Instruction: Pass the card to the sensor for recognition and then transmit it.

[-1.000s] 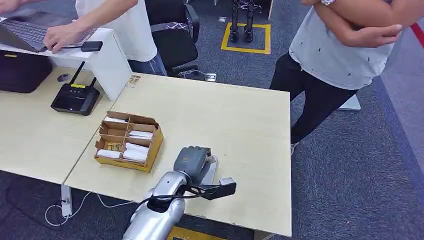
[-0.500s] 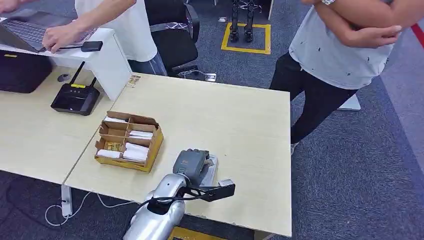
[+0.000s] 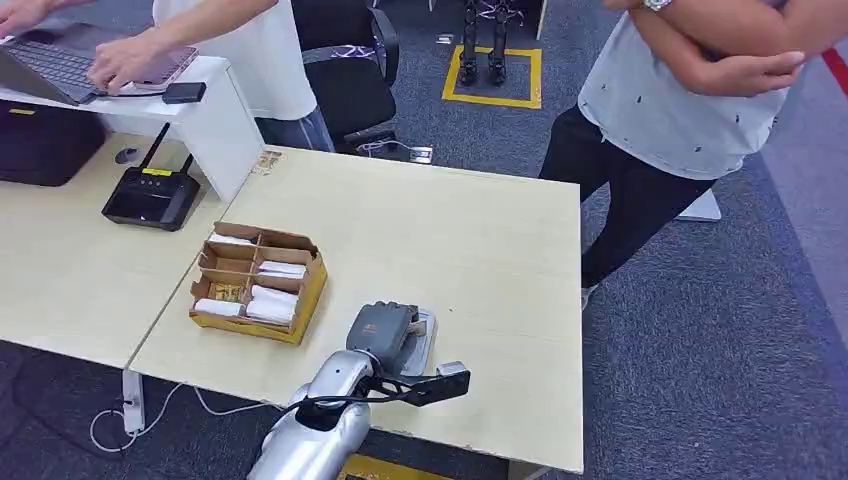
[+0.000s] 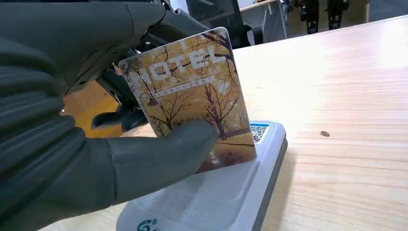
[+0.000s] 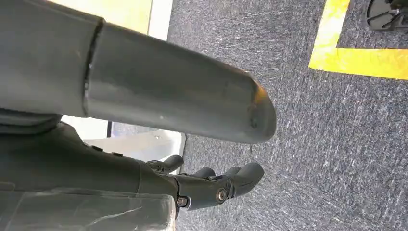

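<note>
My left hand (image 3: 381,329) hovers over the white sensor pad (image 3: 424,341) near the front edge of the light wooden table (image 3: 480,230). In the left wrist view the hand (image 4: 67,130) pinches a hotel card (image 4: 192,86), printed with autumn trees, between the thumb (image 4: 159,159) and the fingers behind it. The card stands tilted, its lower edge just above the sensor pad (image 4: 226,197), partly covering the pad's QR code. My right hand (image 5: 163,96) hangs beside my body above the carpet, holding nothing, thumb apart from the fingers (image 5: 221,185).
A cardboard box (image 3: 258,283) of white cards sits left of the sensor. A black router (image 3: 150,197) stands at the far left. One person (image 3: 680,100) stands at the table's far right corner; another types on a laptop (image 3: 60,60) at the back left.
My left hand has sunk slightly with the card, closer to the sensor pad. The person's hand at the laptop has shifted on the keyboard.
</note>
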`<control>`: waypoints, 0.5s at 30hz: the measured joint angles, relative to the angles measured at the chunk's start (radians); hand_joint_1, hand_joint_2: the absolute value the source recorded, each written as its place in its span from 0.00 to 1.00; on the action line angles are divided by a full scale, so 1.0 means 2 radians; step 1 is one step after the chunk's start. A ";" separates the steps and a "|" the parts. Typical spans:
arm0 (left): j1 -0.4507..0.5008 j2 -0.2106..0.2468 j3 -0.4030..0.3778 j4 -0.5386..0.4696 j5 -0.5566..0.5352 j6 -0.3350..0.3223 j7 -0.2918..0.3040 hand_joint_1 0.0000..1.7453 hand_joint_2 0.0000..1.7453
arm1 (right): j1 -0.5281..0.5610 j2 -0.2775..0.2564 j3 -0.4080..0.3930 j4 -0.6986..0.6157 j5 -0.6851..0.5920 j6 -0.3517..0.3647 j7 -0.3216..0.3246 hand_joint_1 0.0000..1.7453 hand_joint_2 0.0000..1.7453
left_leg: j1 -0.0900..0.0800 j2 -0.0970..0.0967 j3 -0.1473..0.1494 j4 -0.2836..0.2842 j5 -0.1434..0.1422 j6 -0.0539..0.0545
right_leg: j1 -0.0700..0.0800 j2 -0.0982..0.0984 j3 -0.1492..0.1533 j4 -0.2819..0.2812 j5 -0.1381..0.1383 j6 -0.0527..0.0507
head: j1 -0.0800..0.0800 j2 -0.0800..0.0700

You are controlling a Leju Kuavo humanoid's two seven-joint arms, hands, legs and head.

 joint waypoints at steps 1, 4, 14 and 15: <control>0.000 0.000 0.000 0.000 0.000 0.000 0.000 1.00 1.00 | 0.000 0.000 0.000 0.000 0.000 0.000 0.000 0.00 0.00 | 0.000 0.000 0.000 0.000 0.000 0.000 | 0.000 0.000 0.000 0.000 0.000 0.000 | 0.000 0.000; 0.000 0.000 0.000 0.001 0.000 0.000 0.000 1.00 1.00 | 0.000 0.000 0.000 0.000 0.000 0.000 0.000 0.00 0.00 | 0.000 0.000 0.000 0.000 0.000 0.000 | 0.000 0.000 0.000 0.000 0.000 0.000 | 0.000 0.000; -0.010 0.002 0.018 -0.030 0.000 -0.005 -0.002 1.00 1.00 | 0.000 0.000 0.000 0.001 0.000 0.008 -0.001 0.00 0.00 | 0.000 0.000 0.000 0.000 0.000 0.000 | 0.000 0.000 0.000 0.000 0.000 0.000 | 0.000 0.000; -0.016 0.004 0.021 -0.038 0.000 -0.011 0.000 1.00 1.00 | 0.000 0.000 0.000 0.001 0.000 0.009 -0.002 0.00 0.00 | 0.000 0.000 0.000 0.000 0.000 0.000 | 0.000 0.000 0.000 0.000 0.000 0.000 | 0.000 0.000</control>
